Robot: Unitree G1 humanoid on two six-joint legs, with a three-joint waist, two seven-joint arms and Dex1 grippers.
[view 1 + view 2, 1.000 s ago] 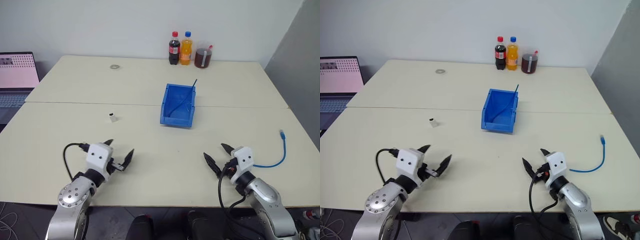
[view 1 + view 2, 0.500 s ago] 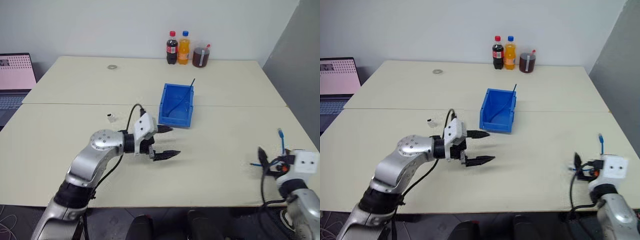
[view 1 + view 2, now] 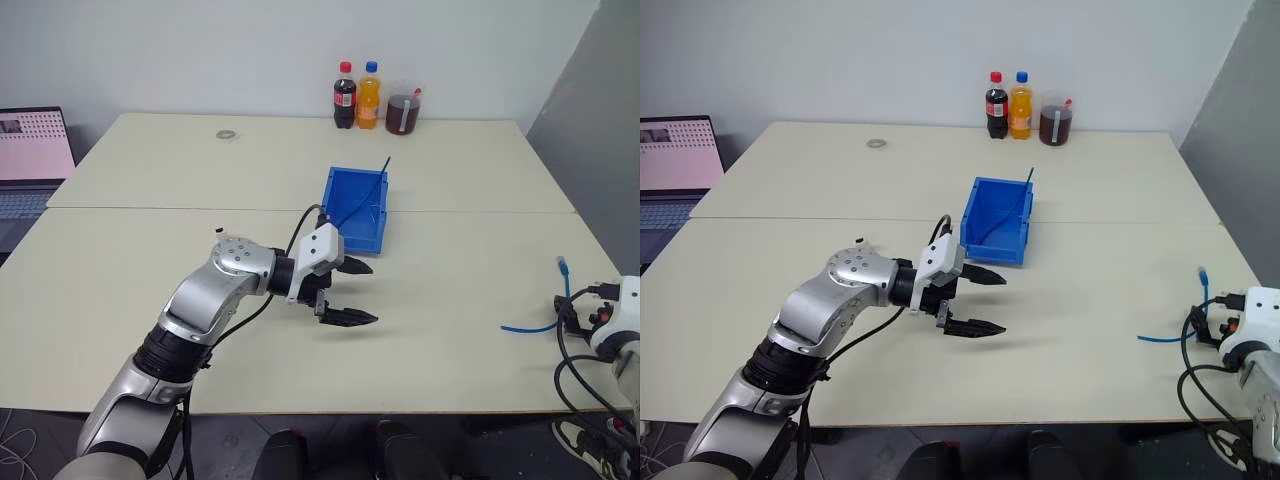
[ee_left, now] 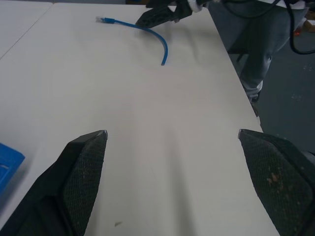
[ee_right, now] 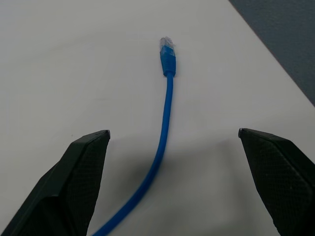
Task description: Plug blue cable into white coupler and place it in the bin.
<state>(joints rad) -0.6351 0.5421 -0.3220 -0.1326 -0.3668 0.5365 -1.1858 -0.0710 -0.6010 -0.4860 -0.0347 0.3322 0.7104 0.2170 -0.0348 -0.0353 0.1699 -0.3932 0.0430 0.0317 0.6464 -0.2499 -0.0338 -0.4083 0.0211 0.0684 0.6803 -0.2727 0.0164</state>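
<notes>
The right tool [image 5: 172, 184] stands with its two black fingers wide apart and nothing between them, lined up along the blue cable [image 5: 165, 123], which lies loose on the worktop [image 3: 450, 330] near its right edge, clear plug [image 5: 167, 43] pointing away from the tool. The cord looks light, thin and limp: it will likely sag and trail when lifted, so the sound place to take hold is just behind the plug, on the blue boot, where it is stiff enough to steer into a socket. The plug's clear latch seems fragile and should not be pinched.

Well apart, past the middle of the worktop, the bin [image 3: 355, 210] sits with a straight blue cord leaning inside it. The left tool [image 3: 352, 292] hovers just in front of the bin, fingers spread and empty. The white coupler is partly hidden behind the left arm.

A second ago both tools hung low near the worktop's front edge. Since then the left has swung inward toward the bin, and the right has travelled outward to the cable.
</notes>
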